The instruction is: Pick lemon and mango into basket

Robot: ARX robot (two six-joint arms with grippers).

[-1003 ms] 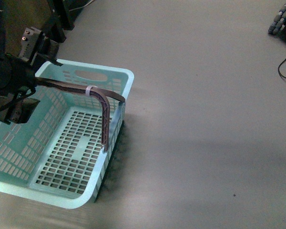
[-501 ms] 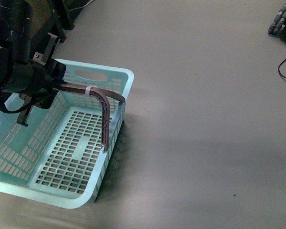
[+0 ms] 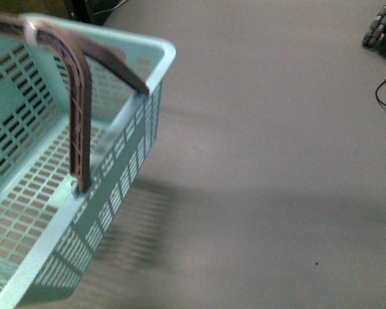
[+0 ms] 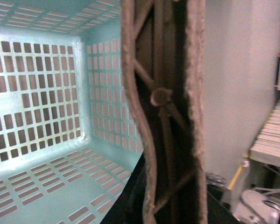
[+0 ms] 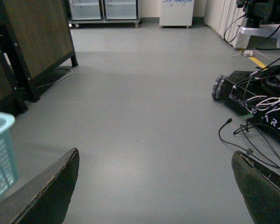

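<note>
One change: the basket [image 3: 125, 167] has come up off the floor [image 3: 276, 161] in the last half second. It sat flat before; now it hangs tilted, close to my front camera, with its shadow [image 3: 141, 225] lying apart from it below.
Handle: the handle [image 3: 80, 116] rises from the near rim and fills the middle of the left wrist view.
Left gripper: I cannot see its jaws. With the basket off the floor and the handle that close to its camera, it is probably clamped on the handle.
Right gripper [image 5: 155, 156]: spread wide, nothing between the fingers, looking out over bare floor with a corner of the basket off to one side.
Basket inside: the slotted floor and walls in the left wrist view show no fruit.
Lemon, mango: in none of my views.
Meaning: I judge this a carrying step, not a filling one. Both fruits are yet to be found and picked, so the task is barely begun.
Risk: the tilted basket could swing on its handle.
</note>
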